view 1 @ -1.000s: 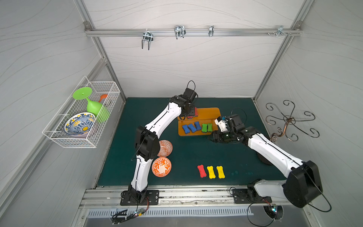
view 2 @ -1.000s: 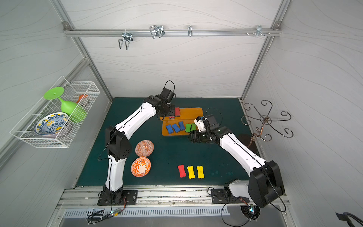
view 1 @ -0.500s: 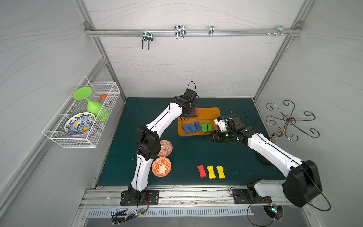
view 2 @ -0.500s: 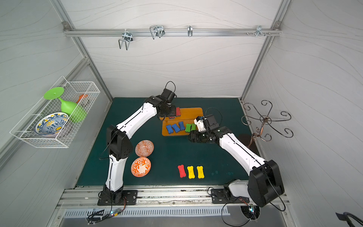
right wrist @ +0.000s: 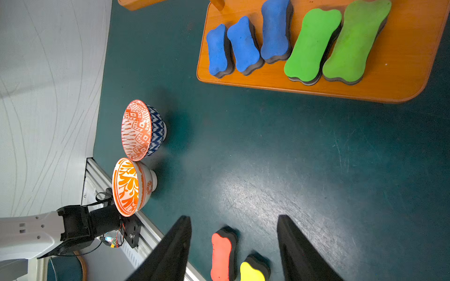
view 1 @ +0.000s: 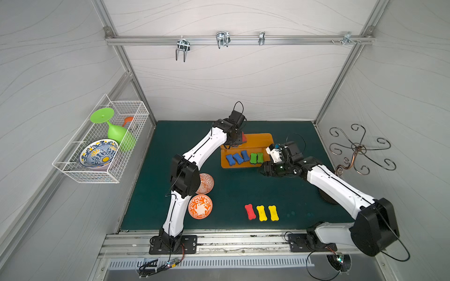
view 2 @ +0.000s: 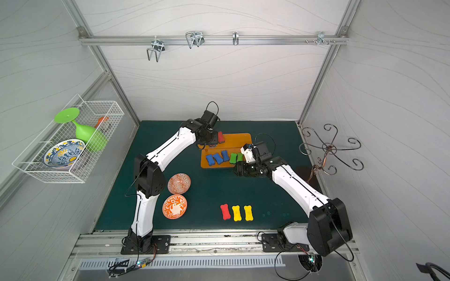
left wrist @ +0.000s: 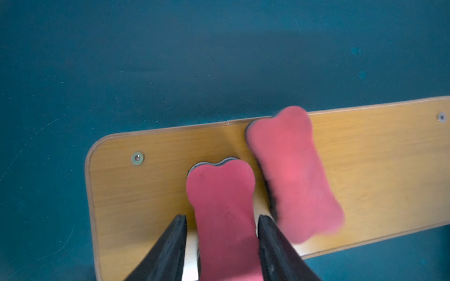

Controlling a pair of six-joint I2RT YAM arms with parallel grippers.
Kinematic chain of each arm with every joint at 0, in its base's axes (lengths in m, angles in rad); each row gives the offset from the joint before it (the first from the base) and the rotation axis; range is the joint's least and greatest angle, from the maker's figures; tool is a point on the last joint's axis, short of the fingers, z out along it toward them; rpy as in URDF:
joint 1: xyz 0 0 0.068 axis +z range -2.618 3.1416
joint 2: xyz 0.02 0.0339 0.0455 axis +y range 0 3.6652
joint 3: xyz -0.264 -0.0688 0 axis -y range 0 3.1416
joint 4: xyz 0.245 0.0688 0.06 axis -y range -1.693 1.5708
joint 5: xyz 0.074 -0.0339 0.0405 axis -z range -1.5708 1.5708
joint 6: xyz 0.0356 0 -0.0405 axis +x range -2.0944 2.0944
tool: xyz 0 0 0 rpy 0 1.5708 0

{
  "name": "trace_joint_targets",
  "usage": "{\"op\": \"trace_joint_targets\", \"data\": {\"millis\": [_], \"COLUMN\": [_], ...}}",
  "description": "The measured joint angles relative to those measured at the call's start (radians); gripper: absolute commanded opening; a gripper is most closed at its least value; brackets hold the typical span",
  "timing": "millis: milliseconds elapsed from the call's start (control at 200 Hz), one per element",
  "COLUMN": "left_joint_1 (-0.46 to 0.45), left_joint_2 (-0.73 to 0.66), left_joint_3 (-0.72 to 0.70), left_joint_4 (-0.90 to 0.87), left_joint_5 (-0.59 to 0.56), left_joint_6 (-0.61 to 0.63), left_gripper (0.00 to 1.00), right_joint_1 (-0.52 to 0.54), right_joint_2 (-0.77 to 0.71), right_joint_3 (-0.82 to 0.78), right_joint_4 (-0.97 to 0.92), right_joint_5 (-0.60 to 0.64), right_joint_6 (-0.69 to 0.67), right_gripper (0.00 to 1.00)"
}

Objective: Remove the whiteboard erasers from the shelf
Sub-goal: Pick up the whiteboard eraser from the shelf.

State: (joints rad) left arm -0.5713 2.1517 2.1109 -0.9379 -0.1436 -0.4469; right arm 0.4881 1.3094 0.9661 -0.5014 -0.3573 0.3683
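The orange shelf [view 1: 260, 140] stands at the back of the green mat. My left gripper [left wrist: 221, 216] is over its upper board [left wrist: 377, 170], open, fingers astride a red eraser [left wrist: 221, 194], with a thin gap showing on one side. A second red eraser [left wrist: 297, 175] lies close beside it, blurred, and shows in a top view [view 2: 220, 137]. Three blue erasers [view 1: 237, 157] and two green erasers [view 1: 256, 157] lie on the lower board [right wrist: 292, 90]. My right gripper [right wrist: 233, 216] hovers open and empty over the mat beside the shelf. A red eraser [view 1: 250, 211] and two yellow erasers [view 1: 267, 213] lie near the front.
Two patterned bowls [view 1: 205, 183] [view 1: 200, 206] sit on the mat by the left arm. A white wire basket [view 1: 102, 143] on the left wall holds a green glass and a bowl. A metal scroll rack [view 1: 358, 148] stands at the right wall.
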Motion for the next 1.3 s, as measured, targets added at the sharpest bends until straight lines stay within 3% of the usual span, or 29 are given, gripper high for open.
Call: {"op": "trace_joint_targets", "data": {"millis": [165,580,1050,1180,1295], "left_joint_1": [0.0,0.0,0.0,-0.004,-0.035], "left_joint_2": [0.0,0.0,-0.005,-0.058,-0.189], "left_joint_3": [0.0,-0.005,-0.013,-0.081,-0.24], "left_joint_4": [-0.004,-0.004,0.001,0.003,0.013], "left_joint_5": [-0.002,-0.001,0.002,0.003,-0.018], "left_joint_6": [0.001,0.002,0.005,-0.001,-0.021], "left_gripper": [0.5,0.54,0.28,0.27,0.26], "right_joint_1": [-0.002,-0.013,-0.045,-0.061,-0.075], "right_joint_2": [0.0,-0.003,-0.003,-0.006,-0.03], "right_joint_3": [0.0,0.0,0.0,0.0,0.0], "right_joint_4": [0.0,-0.005,-0.011,-0.015,-0.018], "right_joint_5": [0.0,0.0,0.0,0.0,-0.001], "right_joint_6": [0.0,0.0,0.0,0.0,0.0], "right_gripper": [0.61,0.61,0.61,0.61,0.61]}}
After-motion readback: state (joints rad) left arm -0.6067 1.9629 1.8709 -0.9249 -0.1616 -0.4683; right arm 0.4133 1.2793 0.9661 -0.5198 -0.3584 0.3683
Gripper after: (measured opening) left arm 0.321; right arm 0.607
